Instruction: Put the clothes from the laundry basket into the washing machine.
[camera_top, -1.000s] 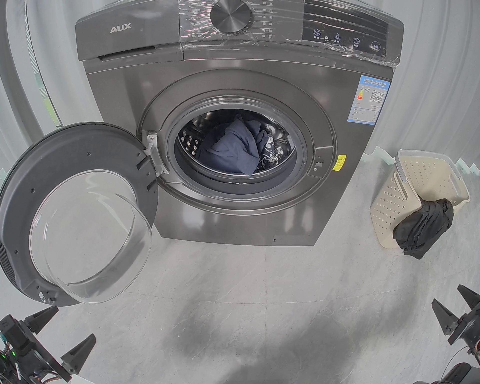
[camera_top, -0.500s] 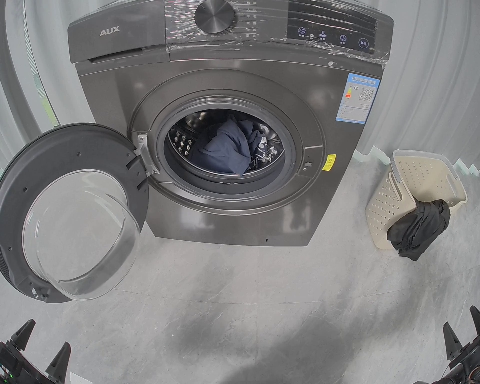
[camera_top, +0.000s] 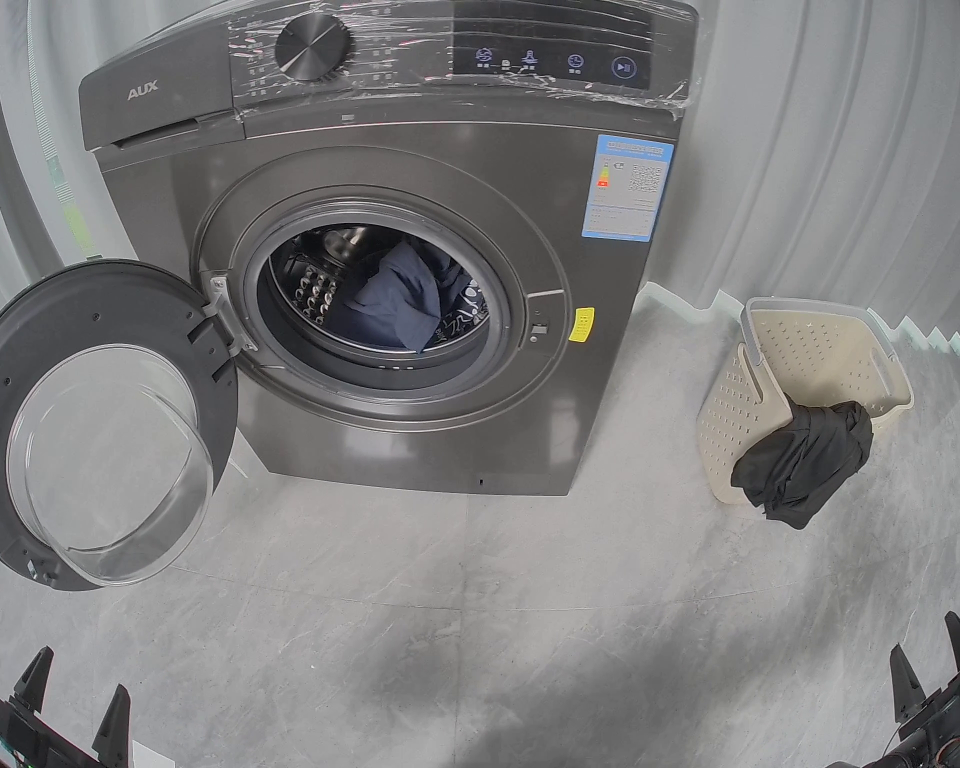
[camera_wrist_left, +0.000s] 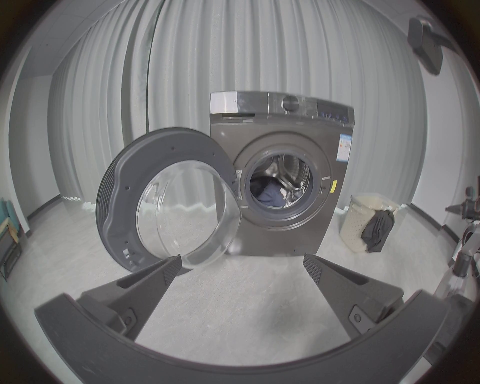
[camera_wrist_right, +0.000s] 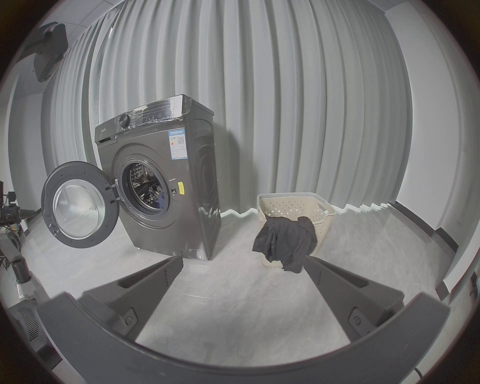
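The grey washing machine (camera_top: 400, 150) stands with its round door (camera_top: 100, 420) swung open to the left. Dark blue clothes (camera_top: 395, 300) lie in the drum. To its right a cream laundry basket (camera_top: 760, 400) holds a black garment (camera_top: 800, 465) that hangs over its front rim. My left gripper (camera_top: 72, 695) is low at the front left, open and empty. My right gripper (camera_top: 930, 660) sits at the front right, open and empty, well short of the basket. From the right wrist the basket (camera_wrist_right: 295, 206) and garment (camera_wrist_right: 286, 241) lie ahead of that gripper (camera_wrist_right: 242, 265).
Bare grey floor (camera_top: 500, 600) stretches between me and the machine. The open door juts out over the floor on the left. A pleated grey curtain (camera_top: 830, 150) runs behind the machine and basket.
The whole head view has shifted: machine and basket now sit further left in the picture, so the camera turned right. Both grippers have dropped lower in the view and stay open.
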